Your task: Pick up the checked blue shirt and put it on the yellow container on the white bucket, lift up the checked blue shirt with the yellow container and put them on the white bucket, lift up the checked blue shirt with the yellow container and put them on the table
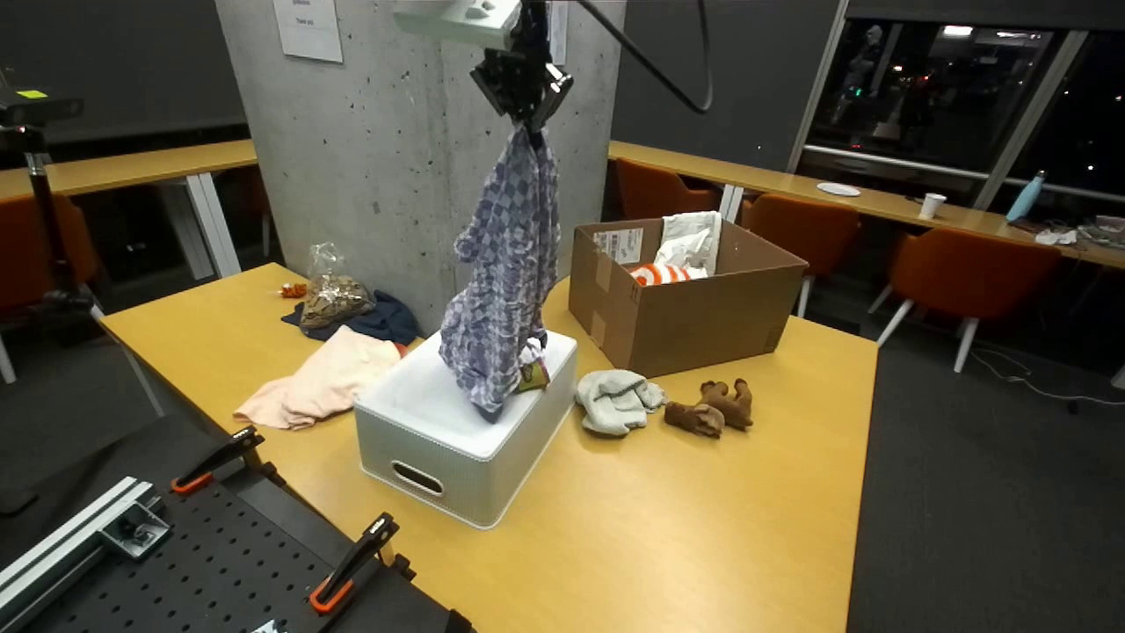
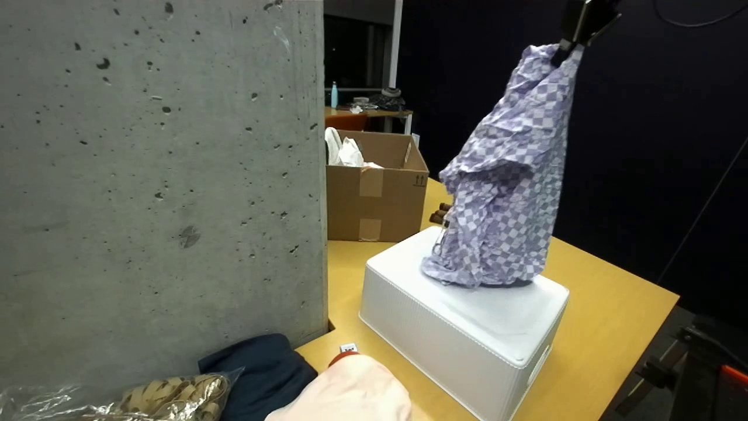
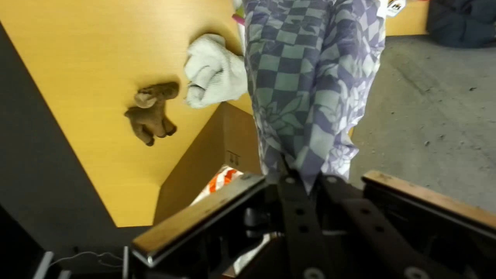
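- Your gripper [image 3: 303,180] has its fingers clamped on the checked blue-purple shirt [image 1: 511,264]; the wrist view shows fabric pinched between the tips.
- Straight down from your fingers the shirt hangs in long folds. Its lowest edge is at or just over the top of the white bin [image 1: 475,488]; you cannot tell whether they touch.
- That bin stands beneath your fingers on the wood-toned table [image 1: 703,510], flat face up, a handle slot in its end.
- Below your fingers, at the shirt's edge, shows a small yellow-green item [image 1: 533,376], mostly hidden; you cannot tell if it rests on the bin or hangs in the fabric.
- Low to the side of your fingers, just beside the bin, is a grey knitted cloth [image 1: 615,402]; farther out lies a brown plush animal [image 1: 725,406].
- The cardboard box [image 1: 703,325] is off to your fingers' side and lower, an orange-and-white striped thing [image 1: 661,274] inside.
- Across the bin from the plush animal, below your fingers, lies a pale pink cloth [image 1: 325,378].
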Motion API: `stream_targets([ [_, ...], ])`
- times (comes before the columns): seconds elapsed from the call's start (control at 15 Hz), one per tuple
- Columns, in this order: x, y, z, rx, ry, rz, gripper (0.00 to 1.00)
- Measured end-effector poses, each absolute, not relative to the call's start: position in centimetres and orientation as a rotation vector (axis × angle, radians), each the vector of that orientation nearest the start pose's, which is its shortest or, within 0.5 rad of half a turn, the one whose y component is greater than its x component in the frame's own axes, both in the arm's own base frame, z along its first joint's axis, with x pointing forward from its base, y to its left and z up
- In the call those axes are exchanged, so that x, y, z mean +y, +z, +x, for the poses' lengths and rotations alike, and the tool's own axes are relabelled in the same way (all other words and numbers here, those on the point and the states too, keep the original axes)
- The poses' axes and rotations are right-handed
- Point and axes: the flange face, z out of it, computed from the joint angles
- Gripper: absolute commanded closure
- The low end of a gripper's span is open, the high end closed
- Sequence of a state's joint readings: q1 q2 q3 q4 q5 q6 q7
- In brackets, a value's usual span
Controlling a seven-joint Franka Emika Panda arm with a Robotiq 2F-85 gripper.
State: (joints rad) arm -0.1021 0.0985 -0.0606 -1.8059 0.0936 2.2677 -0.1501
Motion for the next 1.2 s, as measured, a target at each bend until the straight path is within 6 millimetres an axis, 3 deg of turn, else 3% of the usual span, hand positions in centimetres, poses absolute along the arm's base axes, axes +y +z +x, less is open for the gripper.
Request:
stream_targets([
  [0.13,-14.9,52.6,58.7,0.245,-0.571,-3.074,0.99],
  [0.33,-21.9,50.6,54.8,0.455,-0.518,-3.070,0.99],
  [0.53,-25.9,47.7,52.4,0.588,-0.469,-3.059,0.99],
  [0.8,-27.0,44.4,51.9,0.634,-0.451,-3.060,0.99],
  [1.2,-25.8,37.7,54.4,0.644,-0.453,-3.039,0.99],
])
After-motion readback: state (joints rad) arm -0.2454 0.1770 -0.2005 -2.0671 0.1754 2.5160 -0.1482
